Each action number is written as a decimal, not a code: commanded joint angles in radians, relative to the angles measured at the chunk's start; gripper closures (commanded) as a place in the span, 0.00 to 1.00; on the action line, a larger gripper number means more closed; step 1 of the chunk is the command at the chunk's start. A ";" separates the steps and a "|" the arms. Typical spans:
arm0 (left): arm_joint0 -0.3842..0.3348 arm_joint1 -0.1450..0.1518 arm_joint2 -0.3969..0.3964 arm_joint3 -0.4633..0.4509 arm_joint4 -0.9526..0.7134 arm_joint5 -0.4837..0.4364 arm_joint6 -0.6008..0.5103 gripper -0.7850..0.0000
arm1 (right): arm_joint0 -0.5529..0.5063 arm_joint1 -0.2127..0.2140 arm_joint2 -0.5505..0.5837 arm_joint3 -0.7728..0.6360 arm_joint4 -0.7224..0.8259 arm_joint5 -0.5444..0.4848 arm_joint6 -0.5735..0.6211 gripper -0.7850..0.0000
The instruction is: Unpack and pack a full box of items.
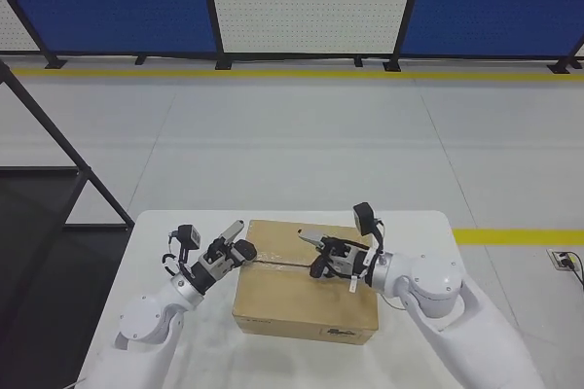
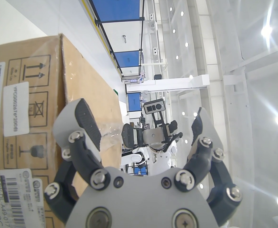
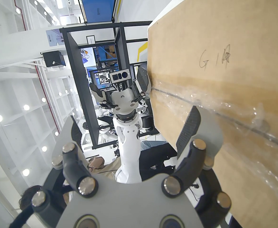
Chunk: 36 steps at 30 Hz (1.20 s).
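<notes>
- Cardboard box point(image 1: 292, 301) sits shut in the middle of a white table point(image 1: 409, 231), its top flaps meeting in a seam point(image 1: 282, 260) that runs from the robot's left to its right.
- Clear, wrinkled tape point(image 3: 236, 115) covers the seam, and white barcode labels point(image 2: 15, 107) are stuck on one side wall of the box.
- The left gripper point(image 1: 239, 243) hangs at the left end of the seam with its fingers spread apart and nothing between them. One pad point(image 2: 86, 119) lies over the box's taped edge.
- The right gripper point(image 1: 313, 251) is over the box top near the middle of the seam, fingers likewise apart and holding nothing. One finger point(image 3: 189, 129) is close against the cardboard beside the tape.
- A black metal frame point(image 1: 39, 194) stands to the table's left.
- Blue and white panels point(image 1: 117, 24) close off the floor behind.
</notes>
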 commanded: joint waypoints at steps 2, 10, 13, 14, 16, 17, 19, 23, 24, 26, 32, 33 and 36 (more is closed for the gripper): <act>0.001 0.001 0.000 0.000 0.001 0.001 0.000 0.00 | 0.007 -0.007 -0.014 0.018 -0.004 -0.033 -0.001 0.00; 0.006 0.002 -0.002 -0.003 -0.003 -0.001 0.002 0.00 | 0.047 -0.026 -0.046 0.089 -0.010 -0.013 -0.005 0.00; 0.008 0.002 -0.003 -0.005 -0.005 -0.003 0.003 0.00 | 0.054 -0.028 -0.046 0.107 -0.014 0.007 0.006 0.00; 0.008 0.003 -0.004 -0.006 -0.005 -0.003 0.002 0.00 | 0.054 -0.027 -0.041 0.109 -0.016 0.010 0.009 0.00; 0.008 0.003 -0.005 -0.007 -0.008 -0.003 0.003 0.00 | 0.045 -0.024 -0.023 0.105 -0.011 0.006 0.016 0.00; 0.009 0.003 -0.005 -0.007 -0.008 -0.004 0.003 0.00 | 0.039 -0.022 -0.014 0.101 -0.013 0.004 0.019 0.00; 0.008 0.003 -0.005 -0.006 -0.008 -0.003 0.003 0.00 | 0.023 -0.017 0.003 0.088 -0.020 0.006 0.022 0.00; 0.006 0.004 -0.005 -0.005 -0.008 -0.001 0.003 0.00 | -0.008 -0.008 0.034 0.061 -0.034 0.019 0.027 0.00; 0.005 0.004 -0.004 -0.005 -0.007 -0.001 0.002 0.00 | -0.014 -0.006 0.039 0.057 -0.037 0.025 0.029 0.00; 0.004 0.004 -0.004 -0.003 -0.007 -0.001 0.001 0.00 | -0.025 -0.003 0.050 0.051 -0.042 0.030 0.033 0.00; 0.000 0.005 -0.003 0.004 -0.009 -0.003 0.002 0.00 | -0.057 0.006 0.088 0.033 -0.050 0.035 0.034 0.00; -0.001 0.005 -0.003 0.004 -0.008 -0.004 0.003 0.00 | -0.063 0.008 0.096 0.028 -0.052 0.035 0.035 0.00; -0.001 0.005 -0.002 0.005 -0.008 -0.005 0.003 0.00 | -0.088 0.015 0.125 0.008 -0.058 0.037 0.031 0.00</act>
